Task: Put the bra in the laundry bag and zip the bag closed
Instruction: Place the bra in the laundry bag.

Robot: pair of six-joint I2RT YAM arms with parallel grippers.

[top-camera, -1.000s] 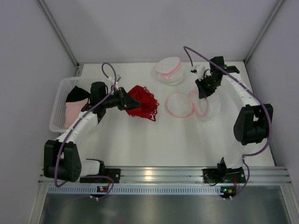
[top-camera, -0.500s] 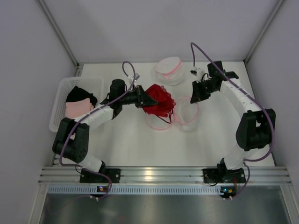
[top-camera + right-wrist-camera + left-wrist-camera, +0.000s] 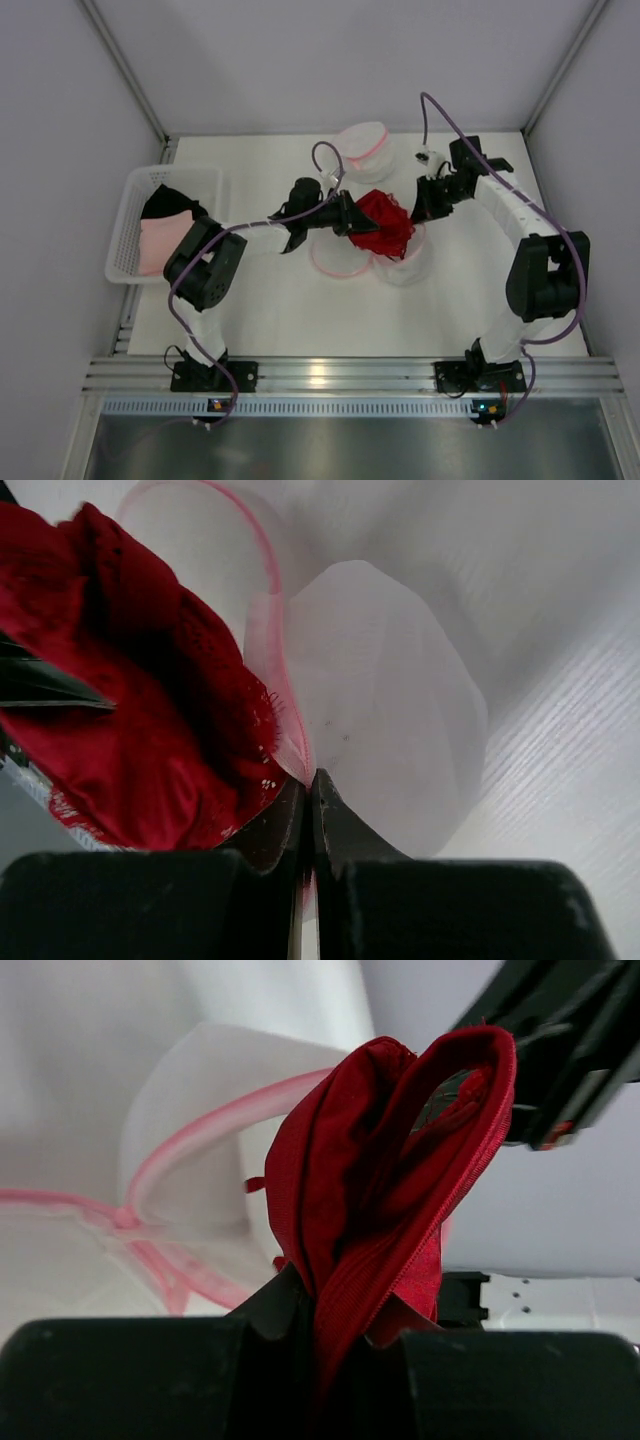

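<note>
My left gripper (image 3: 352, 217) is shut on the red bra (image 3: 386, 223) and holds it over the open mouth of the white mesh laundry bag (image 3: 404, 266) with pink trim. In the left wrist view the bra (image 3: 390, 1190) rises folded from between my closed jaws (image 3: 338, 1322), with the bag's pink rim (image 3: 190, 1140) behind it. My right gripper (image 3: 424, 212) is shut on the bag's pink rim (image 3: 268, 670) and holds it up; the bra (image 3: 130, 720) hangs just left of that rim. The bag's round lid flap (image 3: 338, 262) lies flat on the table.
A second white laundry bag (image 3: 364, 150) with pink trim sits at the back centre. A white basket (image 3: 127, 200) at the left holds black and pink garments. Grey walls close in both sides and the back.
My left gripper has carried the red bra rightward from beside the basket to the bag's mouth. My right gripper has stayed shut on the bag's rim, shifting slightly.
</note>
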